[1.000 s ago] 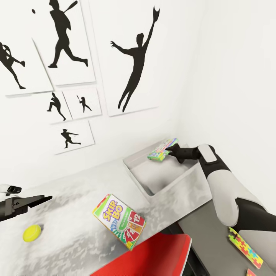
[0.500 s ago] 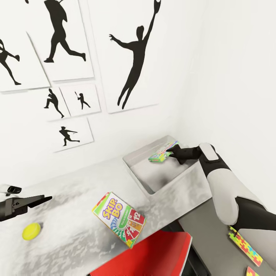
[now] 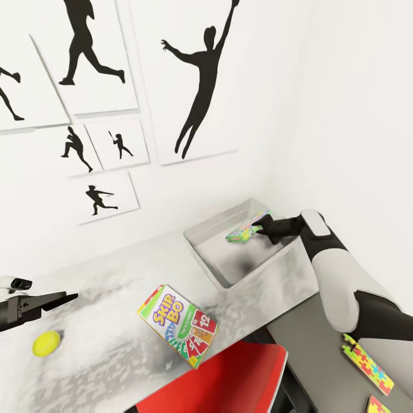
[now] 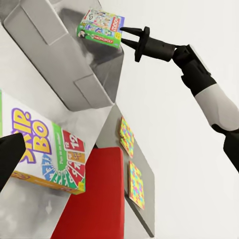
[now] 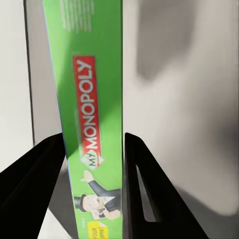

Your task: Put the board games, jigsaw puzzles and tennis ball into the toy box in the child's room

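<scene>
Head view puts the tennis ball (image 3: 46, 343) nearest you on the table (image 3: 115, 269), beside your left gripper (image 3: 54, 300), whose opening I cannot tell. Farther on lies the Skip-Bo box (image 3: 177, 326). Beyond, your right gripper (image 3: 259, 229) pinches the Monopoly box (image 3: 245, 228) over the toy box (image 3: 201, 245). Both wrist views show its label (image 5: 89, 119).
</scene>
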